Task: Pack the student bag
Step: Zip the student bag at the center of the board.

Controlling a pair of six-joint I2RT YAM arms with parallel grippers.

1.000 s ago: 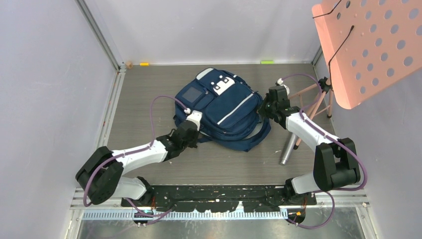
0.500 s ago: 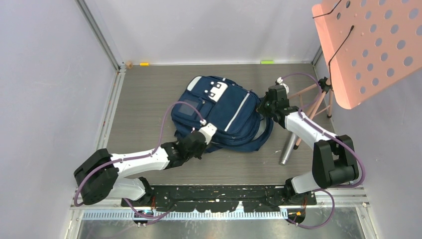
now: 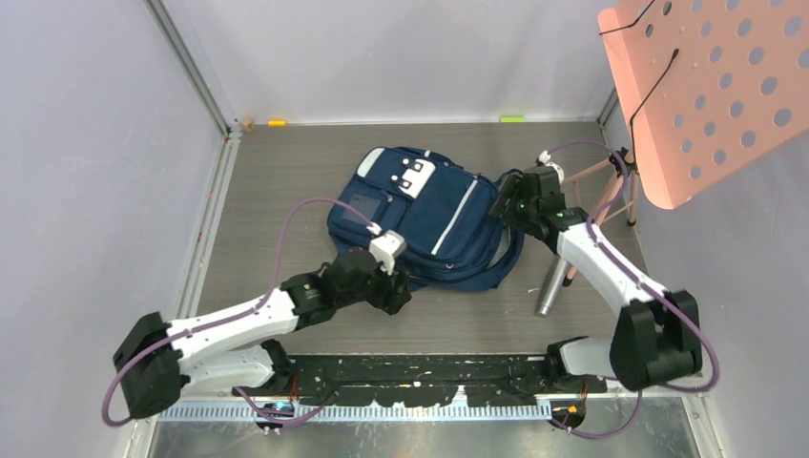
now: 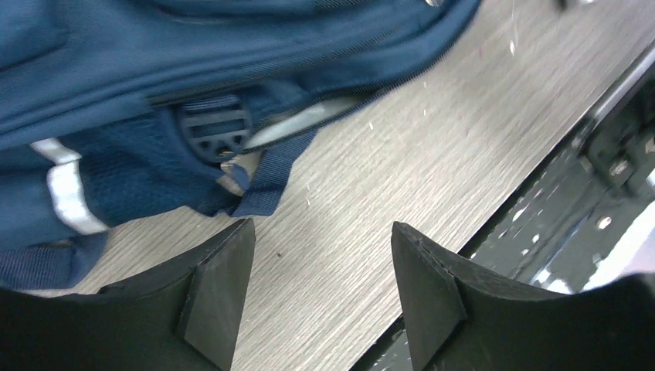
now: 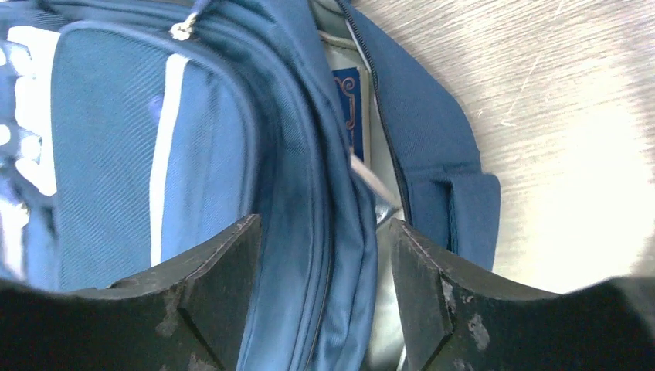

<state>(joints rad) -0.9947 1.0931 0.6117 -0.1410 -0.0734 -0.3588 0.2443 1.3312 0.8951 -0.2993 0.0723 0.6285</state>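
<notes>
The student bag (image 3: 429,215) lies flat, label (image 5: 347,93) illegible; left tool (image 4: 320,226) and right tool (image 5: 323,221) apart.

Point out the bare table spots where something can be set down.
Widest bare table: left of the student bag, up to the left rail. Another strip runs between bag and back wall. A smaller patch lies near, between the bag, the metal tube and the base plate. Crowded: the right side, with the tube, tripod legs and right gripper.
</notes>
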